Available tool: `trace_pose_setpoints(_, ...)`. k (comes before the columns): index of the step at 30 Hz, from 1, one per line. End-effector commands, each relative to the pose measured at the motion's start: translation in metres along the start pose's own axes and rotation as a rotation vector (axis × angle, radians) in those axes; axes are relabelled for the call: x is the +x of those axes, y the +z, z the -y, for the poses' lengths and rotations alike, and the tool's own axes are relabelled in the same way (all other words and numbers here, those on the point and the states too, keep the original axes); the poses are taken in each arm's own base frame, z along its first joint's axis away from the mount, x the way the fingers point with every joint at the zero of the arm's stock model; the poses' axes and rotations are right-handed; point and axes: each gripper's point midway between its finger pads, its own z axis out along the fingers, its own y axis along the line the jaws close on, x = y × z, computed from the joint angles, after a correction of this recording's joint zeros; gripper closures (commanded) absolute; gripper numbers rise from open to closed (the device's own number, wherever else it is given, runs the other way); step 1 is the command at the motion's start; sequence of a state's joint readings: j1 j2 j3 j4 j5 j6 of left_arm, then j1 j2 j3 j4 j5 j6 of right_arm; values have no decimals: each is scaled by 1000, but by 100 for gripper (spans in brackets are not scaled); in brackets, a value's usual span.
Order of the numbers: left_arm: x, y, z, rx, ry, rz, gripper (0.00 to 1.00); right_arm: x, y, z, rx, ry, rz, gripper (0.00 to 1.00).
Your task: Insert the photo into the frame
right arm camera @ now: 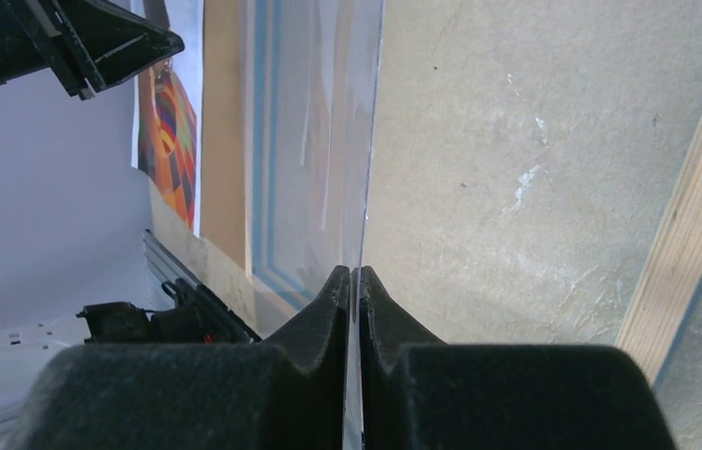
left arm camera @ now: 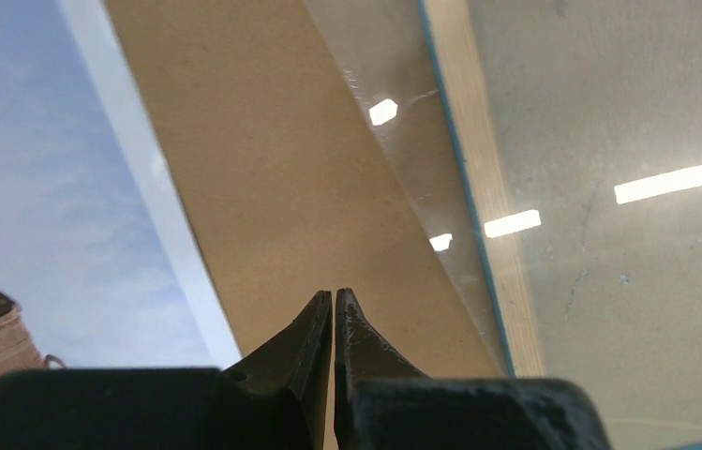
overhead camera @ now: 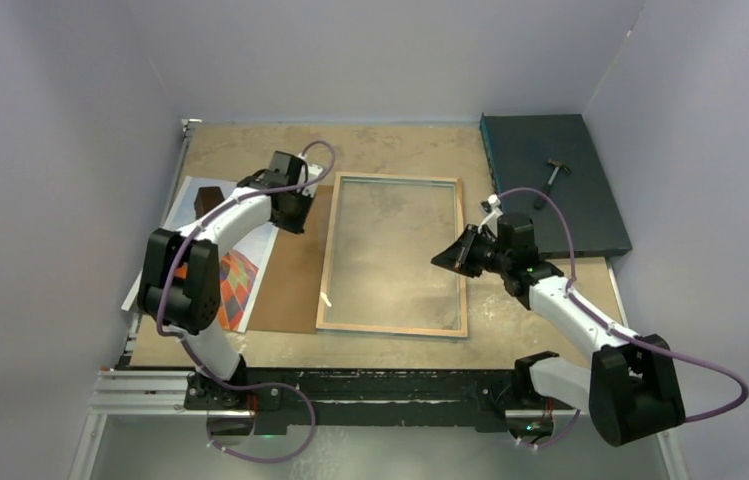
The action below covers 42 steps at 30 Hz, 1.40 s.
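Note:
The frame (overhead camera: pixel 455 250) lies pale wood side up in the middle of the table; its wooden edge (right arm camera: pixel 694 216) shows in the right wrist view. My right gripper (right arm camera: pixel 353 272) is shut on the edge of a thin clear pane (right arm camera: pixel 328 141) held up at a tilt over the frame, near the frame's right side (overhead camera: pixel 442 260). The photo (overhead camera: pixel 235 285), balloon side up, lies at the left, partly under my left arm; its sky (left arm camera: pixel 37 187) fills the left of the left wrist view. My left gripper (left arm camera: pixel 334 292) is shut and holds nothing, above the brown backing board (left arm camera: pixel 262 169).
The backing board (overhead camera: pixel 290 270) lies between photo and frame. A dark teal slab (overhead camera: pixel 550 185) with a small hammer (overhead camera: pixel 555 172) sits at the back right. Grey walls close in left, right and behind. A metal rail (overhead camera: pixel 150 385) runs along the near edge.

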<state>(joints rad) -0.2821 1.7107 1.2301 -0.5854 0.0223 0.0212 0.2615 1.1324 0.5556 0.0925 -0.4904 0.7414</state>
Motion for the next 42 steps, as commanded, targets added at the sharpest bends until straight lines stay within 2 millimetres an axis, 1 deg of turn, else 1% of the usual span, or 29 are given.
trace_pose_setpoints(1, 10, 17, 31, 46, 61, -30, 98, 4, 0, 2, -29, -14, 16, 92)
trace_pose_setpoints(3, 15, 24, 35, 36, 76, -48, 99, 7, -1, 7, -21, 1, 29, 91)
trace_pose_setpoints(7, 23, 38, 37, 32, 87, -83, 100, 15, -4, 14, -16, 48, 59, 90)
trace_pose_setpoints(9, 24, 42, 34, 8, 91, -95, 100, 18, -5, 20, -6, 71, 74, 85)
trace_pose_setpoints(12, 22, 46, 36, 8, 99, -97, 100, 21, -6, 22, -9, 79, 76, 78)
trace_pose_setpoints(15, 21, 48, 39, 9, 101, -98, 100, 27, -5, 20, -29, 64, 47, 63)
trace_pose_setpoints(19, 19, 49, 38, -1, 107, -96, 100, 32, -5, 13, -77, 28, 10, 36)
trace_pose_setpoints(20, 19, 48, 38, -6, 107, -95, 100, 32, -5, 11, -87, 18, 5, 32)
trace_pose_setpoints(23, 17, 47, 35, -23, 114, -93, 100, 32, -5, 9, -98, -5, -4, 31)
trace_pose_setpoints(24, 17, 47, 34, -27, 116, -92, 100, 32, -5, 9, -96, -8, -5, 32)
trace_pose_setpoints(28, 14, 46, 31, -41, 123, -83, 100, 35, -4, 6, -126, -17, -23, 41)
trace_pose_setpoints(30, 12, 45, 30, -47, 130, -78, 100, 35, -5, -1, -163, -32, -29, 45)
trace_pose_setpoints(32, 7, 43, 28, -54, 140, -66, 100, 35, -8, -11, -213, -56, -34, 45)
trace_pose_setpoints(34, 2, 42, 26, -63, 150, -54, 100, 35, -9, -15, -236, -75, -42, 38)
trace_pose_setpoints(36, -3, 42, 25, -68, 157, -45, 100, 27, -6, -13, -212, -97, -15, 30)
trace_pose_setpoints(39, -5, 43, 25, -67, 160, -45, 100, 27, 0, -5, -183, -94, -24, 25)
trace_pose_setpoints(42, -2, 47, 25, -66, 164, -55, 100, 25, 9, 4, -156, -80, -26, 24)
